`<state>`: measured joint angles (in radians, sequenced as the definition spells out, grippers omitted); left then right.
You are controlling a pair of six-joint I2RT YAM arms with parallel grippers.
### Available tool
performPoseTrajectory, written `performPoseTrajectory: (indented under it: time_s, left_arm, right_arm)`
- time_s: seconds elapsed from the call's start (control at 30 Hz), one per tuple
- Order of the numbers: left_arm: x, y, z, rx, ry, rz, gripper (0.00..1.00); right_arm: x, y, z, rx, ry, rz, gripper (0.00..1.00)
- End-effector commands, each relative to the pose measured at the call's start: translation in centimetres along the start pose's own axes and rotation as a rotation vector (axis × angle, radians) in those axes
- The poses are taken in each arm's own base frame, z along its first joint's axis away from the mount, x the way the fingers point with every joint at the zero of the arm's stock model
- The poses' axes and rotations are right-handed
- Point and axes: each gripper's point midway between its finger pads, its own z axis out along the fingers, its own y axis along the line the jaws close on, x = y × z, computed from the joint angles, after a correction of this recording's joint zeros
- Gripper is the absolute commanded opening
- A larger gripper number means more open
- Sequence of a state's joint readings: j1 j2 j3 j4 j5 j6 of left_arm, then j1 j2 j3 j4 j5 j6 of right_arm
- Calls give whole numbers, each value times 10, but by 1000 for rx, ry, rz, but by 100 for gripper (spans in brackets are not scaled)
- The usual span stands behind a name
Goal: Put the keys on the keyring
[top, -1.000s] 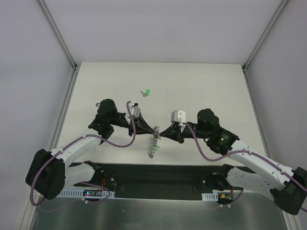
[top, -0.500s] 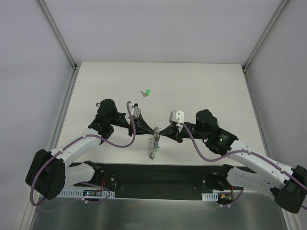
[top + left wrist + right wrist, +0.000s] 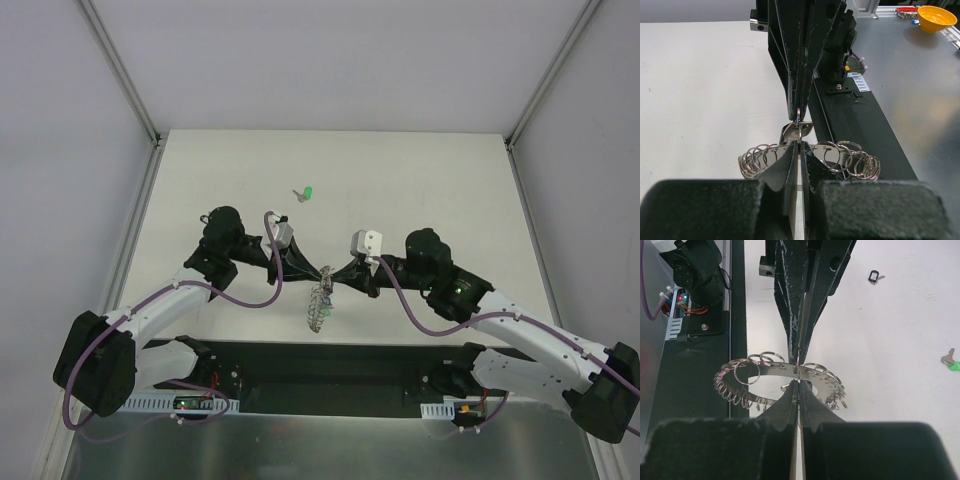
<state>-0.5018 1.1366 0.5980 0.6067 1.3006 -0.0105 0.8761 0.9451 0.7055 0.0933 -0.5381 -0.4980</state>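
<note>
Left gripper (image 3: 318, 268) mid-table, fingers pinched nearly closed on keyring (image 3: 319, 305) band; own wrist view shows only a hairline gap at the tips (image 3: 799, 150). Green key (image 3: 309, 192) lies flat on table (image 3: 420, 180), farther back, well apart from the grippers. Keyring hangs between both grippers, coils of small loops drooping toward near edge. Right gripper (image 3: 335, 272) tip-to-tip with left, clamped tight on a small loop at same band (image 3: 798, 387). Right wrist view also catches tiny black loop-shaped bit (image 3: 873, 276) on the table, off to the side.
</note>
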Motion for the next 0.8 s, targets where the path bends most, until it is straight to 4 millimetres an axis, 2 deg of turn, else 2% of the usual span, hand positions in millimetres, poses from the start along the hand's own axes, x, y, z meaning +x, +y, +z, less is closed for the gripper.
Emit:
performPoseTrajectory:
  time_s: [0.0, 0.5, 0.77]
  left_arm:
    - [-26, -1, -1, 31, -27, 128, 0]
    - [-27, 0, -1, 27, -28, 126, 0]
    - [-27, 0, -1, 27, -27, 124, 0]
  right_arm:
    - [-14, 1, 3, -12, -46, -30, 1]
    - [-23, 2, -5, 6, -75, -45, 1]
    - [-19, 3, -1, -10, -59, -33, 1]
